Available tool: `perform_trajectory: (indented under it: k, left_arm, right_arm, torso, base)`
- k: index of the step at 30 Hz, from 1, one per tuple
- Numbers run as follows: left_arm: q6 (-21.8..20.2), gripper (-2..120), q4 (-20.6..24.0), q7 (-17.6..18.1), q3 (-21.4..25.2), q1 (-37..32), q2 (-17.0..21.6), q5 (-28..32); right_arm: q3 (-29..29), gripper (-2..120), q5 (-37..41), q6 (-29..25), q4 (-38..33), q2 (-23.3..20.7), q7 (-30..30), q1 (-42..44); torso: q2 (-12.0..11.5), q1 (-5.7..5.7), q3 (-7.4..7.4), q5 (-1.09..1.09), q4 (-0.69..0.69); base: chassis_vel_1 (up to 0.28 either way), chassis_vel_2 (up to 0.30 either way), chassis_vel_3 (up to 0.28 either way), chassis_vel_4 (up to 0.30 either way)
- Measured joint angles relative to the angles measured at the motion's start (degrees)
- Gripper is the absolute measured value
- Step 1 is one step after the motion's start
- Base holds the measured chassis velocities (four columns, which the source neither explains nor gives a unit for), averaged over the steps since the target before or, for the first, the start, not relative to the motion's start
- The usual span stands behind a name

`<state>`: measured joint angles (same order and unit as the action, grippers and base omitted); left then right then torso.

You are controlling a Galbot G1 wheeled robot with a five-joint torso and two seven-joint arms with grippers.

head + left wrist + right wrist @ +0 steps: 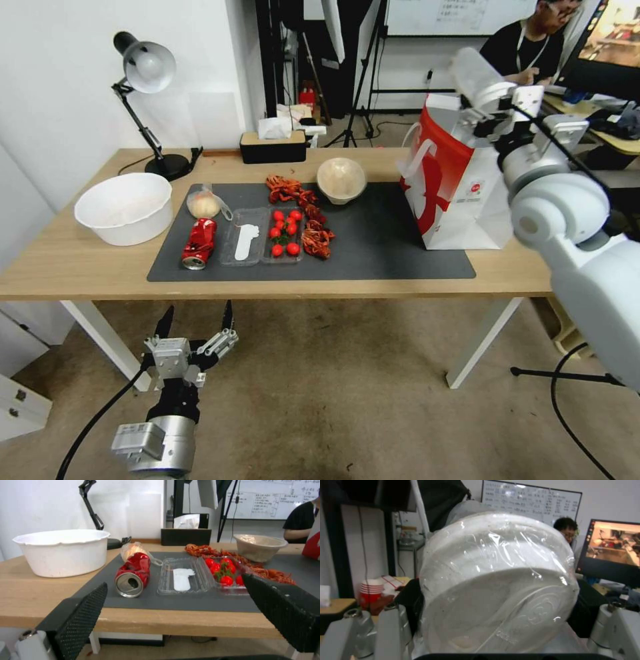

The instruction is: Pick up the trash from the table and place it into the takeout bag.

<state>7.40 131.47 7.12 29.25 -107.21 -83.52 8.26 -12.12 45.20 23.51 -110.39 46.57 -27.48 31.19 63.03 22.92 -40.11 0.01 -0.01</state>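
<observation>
glossy crushed can [133, 574] (metal), matt mat [373, 240]

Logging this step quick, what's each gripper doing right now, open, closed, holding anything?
Left gripper: open, empty, low in front of the table.
Right gripper: opening around a plastic-wrapped white container, raised over the takeout bag.

A white wall [60, 87] stood along the left, plain and bare. A black-armed desk lamp [143, 67] with a silver shade leaned beside it. Below, the floor [347, 400] ran greyish-brown and scuffed, a black cable [567, 407] looping across it on the right. At the back, black tripod legs [360, 87] stood spread on the ground, and a whiteboard [453, 13] with writing hung on the far wall. Off to the right glowed a monitor [617, 40], warm orange on its screen. A stack of red paper cups [371, 588] sat on a distant surface.
</observation>
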Motion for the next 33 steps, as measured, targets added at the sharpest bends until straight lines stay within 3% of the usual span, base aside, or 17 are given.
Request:
perform_trajectory:
  k: [9, 18, 29, 33]
  left_arm:
    - [-0.30, 100, 0.22, 0.09, -0.24, 0.22, -0.05, 0.02]
    - [-0.41, 100, 0.71, 0.08, -0.17, -0.16, -0.36, 0.04]
    - [-0.44, 100, 0.98, 0.05, 0.13, -0.53, -0.51, 0.06]
    - [-0.42, 100, 0.98, -0.09, 0.14, -0.55, -0.74, 0.06]
  right_arm:
    - [-0.54, 99, 0.27, 0.35, 5.90, -0.45, -0.48, 0.06]
    - [-0.18, 100, 0.07, -0.87, 4.68, 0.30, 0.31, 0.49]
    - [0.40, 100, 4.12, -3.44, -4.55, 0.40, 1.41, 4.43]
    - [0.51, 100, 2.74, -4.71, -8.85, -0.42, 3.51, 10.69]
  torso:
    - [0.00, 0.00, 0.00, -0.01, 0.01]
    - [0.00, 0.00, 0.00, -0.02, 0.01]
    - [0.00, 0.00, 0.01, -0.03, 0.02]
    - [0.00, 0.00, 0.01, -0.02, 0.01]
  base:
    - [0.000, 0.000, 0.000, 0.000]
    - [0.000, 0.000, 0.000, 0.000]
    - [0.000, 0.000, 0.000, 0.000]
    - [0.000, 0.000, 0.000, 0.000]
